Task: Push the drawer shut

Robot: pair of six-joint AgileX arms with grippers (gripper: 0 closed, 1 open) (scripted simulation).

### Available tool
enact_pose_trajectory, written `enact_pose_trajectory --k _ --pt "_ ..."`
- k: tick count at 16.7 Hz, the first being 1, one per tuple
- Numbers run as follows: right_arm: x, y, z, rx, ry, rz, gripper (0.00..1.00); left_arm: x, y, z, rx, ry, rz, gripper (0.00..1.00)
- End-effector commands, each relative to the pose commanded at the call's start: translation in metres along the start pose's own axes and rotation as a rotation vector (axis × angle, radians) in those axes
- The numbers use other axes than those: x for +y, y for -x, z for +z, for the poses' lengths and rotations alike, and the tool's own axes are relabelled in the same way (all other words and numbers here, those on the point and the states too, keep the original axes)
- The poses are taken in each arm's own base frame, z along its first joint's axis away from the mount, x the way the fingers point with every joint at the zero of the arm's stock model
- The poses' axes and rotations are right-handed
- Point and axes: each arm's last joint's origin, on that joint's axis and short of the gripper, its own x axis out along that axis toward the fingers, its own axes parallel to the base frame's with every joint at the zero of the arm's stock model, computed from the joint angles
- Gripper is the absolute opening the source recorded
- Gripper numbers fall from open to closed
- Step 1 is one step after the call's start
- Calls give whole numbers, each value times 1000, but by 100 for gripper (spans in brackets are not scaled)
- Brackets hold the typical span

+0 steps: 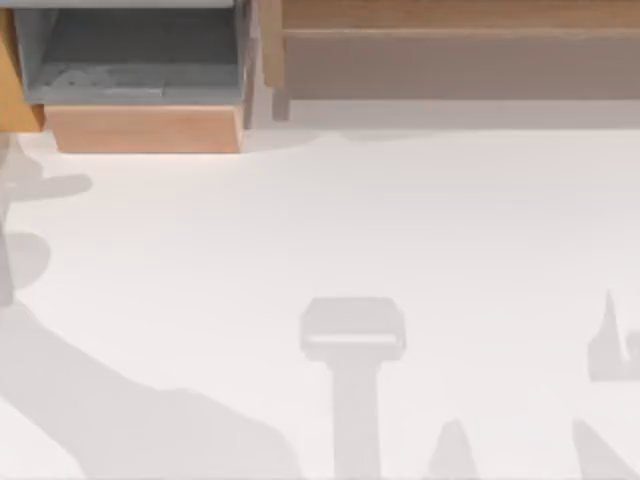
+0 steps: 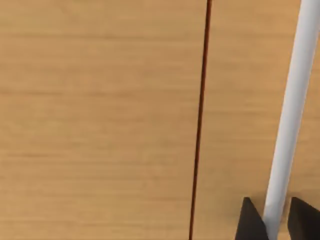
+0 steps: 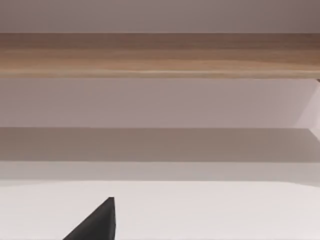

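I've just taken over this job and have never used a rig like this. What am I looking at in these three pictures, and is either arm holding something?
These are two AgileX robot arms working at a white table. The top view looks down at a slant. The drawer stands open at its upper left, with the grey inside showing behind the light-wood front. A long wooden shelf runs along the upper right. The grey shapes on the table are only shadows.

The other two pictures come from cameras on the wrists. The left gripper is close against light wood with a dark seam and a white strip. I cannot tell which panel that is. The right gripper is near the table, facing the shelf. I cannot tell whether either holds anything.
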Motion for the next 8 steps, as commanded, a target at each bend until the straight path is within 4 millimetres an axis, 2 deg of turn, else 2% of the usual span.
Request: enact_pose_trajectory --k 7,8 --pt "0 0 0 0 0 0 100 0 0 0 0 0 0 98" --pt "0 0 0 0 0 0 100 0 0 0 0 0 0 100"
